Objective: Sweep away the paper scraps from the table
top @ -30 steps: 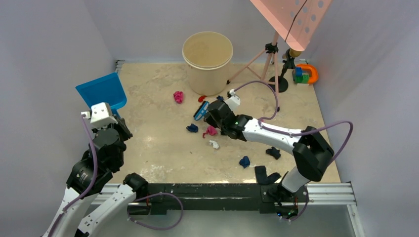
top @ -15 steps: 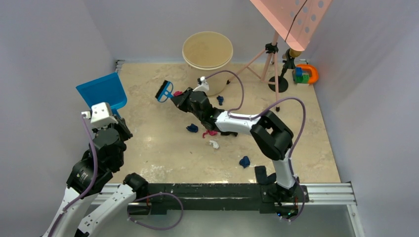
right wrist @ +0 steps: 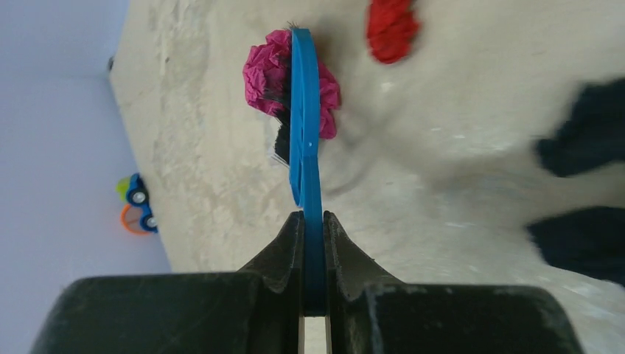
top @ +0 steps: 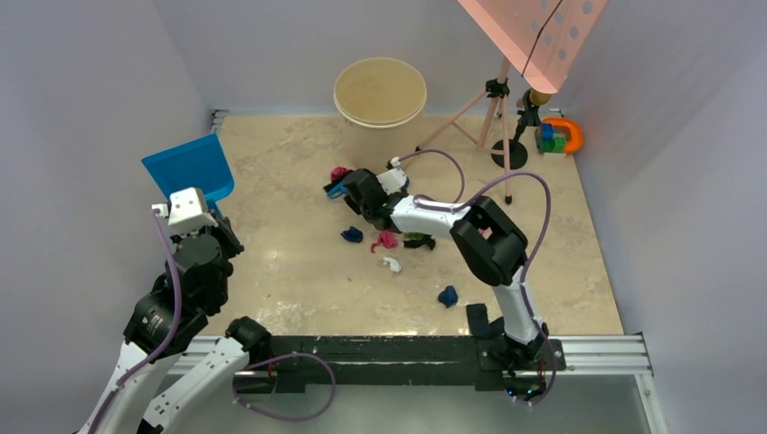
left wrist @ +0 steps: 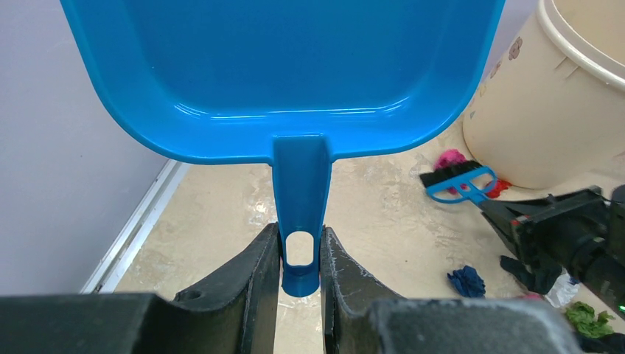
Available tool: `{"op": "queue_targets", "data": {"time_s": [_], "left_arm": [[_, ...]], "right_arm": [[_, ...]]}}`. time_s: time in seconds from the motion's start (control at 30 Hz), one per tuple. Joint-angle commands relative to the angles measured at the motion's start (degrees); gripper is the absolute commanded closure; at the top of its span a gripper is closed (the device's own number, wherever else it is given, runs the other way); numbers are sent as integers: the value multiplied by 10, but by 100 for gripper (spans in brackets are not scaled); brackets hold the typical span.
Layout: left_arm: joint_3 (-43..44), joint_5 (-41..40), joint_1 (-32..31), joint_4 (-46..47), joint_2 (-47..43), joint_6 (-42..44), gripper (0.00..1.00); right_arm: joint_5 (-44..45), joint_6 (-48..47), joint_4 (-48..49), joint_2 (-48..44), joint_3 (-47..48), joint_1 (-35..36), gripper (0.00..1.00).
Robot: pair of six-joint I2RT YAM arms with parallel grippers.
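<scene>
My left gripper (left wrist: 301,240) is shut on the handle of a blue dustpan (top: 188,165), held tilted above the table's (top: 289,262) left side. My right gripper (right wrist: 312,221) is shut on a blue brush (right wrist: 304,140). The brush's bristle end rests against a pink paper wad (right wrist: 258,81), in front of the bucket in the top view (top: 338,173). A red wad (right wrist: 390,26) lies just past it. More scraps lie mid-table: dark blue (top: 352,234), pink (top: 384,240), green (top: 418,240), white (top: 392,264) and dark blue (top: 448,296).
A beige bucket (top: 380,95) stands at the back centre. A pink stand on a tripod (top: 497,108) and coloured toy blocks with an orange ring (top: 559,136) are at the back right. A small orange-blue toy car (right wrist: 136,203) shows at the right wrist view's left edge.
My right arm swung the brush up and to the left, then brought it down beside the pink wad near the bucket. The left arm and dustpan have barely moved.
</scene>
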Motion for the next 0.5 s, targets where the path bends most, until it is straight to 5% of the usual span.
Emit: {"op": "queue_targets", "data": {"time_s": [0.0,0.23,0.47], "left_arm": [[-1,3,4,13,2,3,100],[-1,9,4,15,6,5,100],[-1,16,3,17,15,7,100]], "right_arm": [[82,25,-167,-99,-54,-23,100],[127,10,-330,-236,-130,-31,100],[104,-152,-175,-372,-237,-30,100]]}}
